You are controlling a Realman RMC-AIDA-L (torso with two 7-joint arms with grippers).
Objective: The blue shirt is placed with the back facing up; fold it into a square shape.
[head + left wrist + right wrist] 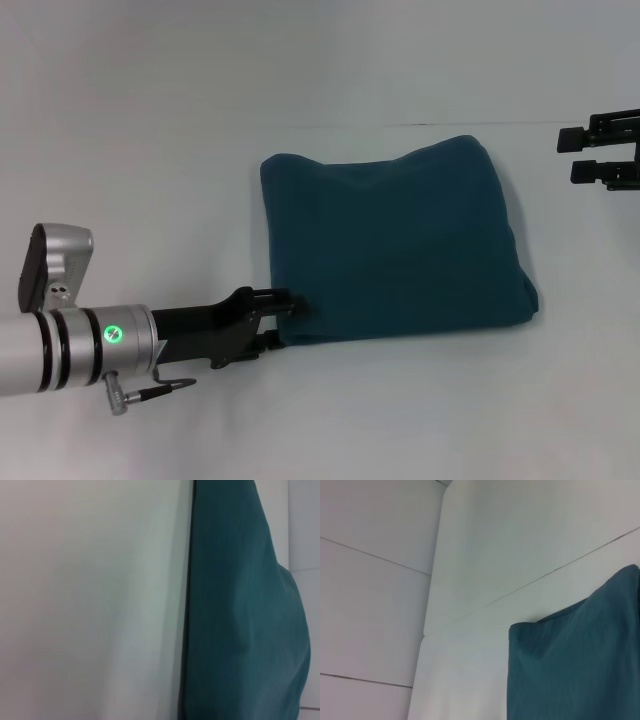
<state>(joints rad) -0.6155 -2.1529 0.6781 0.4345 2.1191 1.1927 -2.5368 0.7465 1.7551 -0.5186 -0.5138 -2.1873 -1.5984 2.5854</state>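
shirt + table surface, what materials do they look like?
Blue shirt: soft matte cloth, probably knit cotton or a blend. It slumps into rounded folds with no sheen.
Table: smooth white hard surface, likely laminate or painted board, faintly glossy, with thin seam lines in the right wrist view.
The left tool is at the shirt's near-left corner.

No legible text, label, brand or number appears in any view. The only sign I can report is a small round green indicator light (113, 333) glowing on the silver wrist collar of my left arm.
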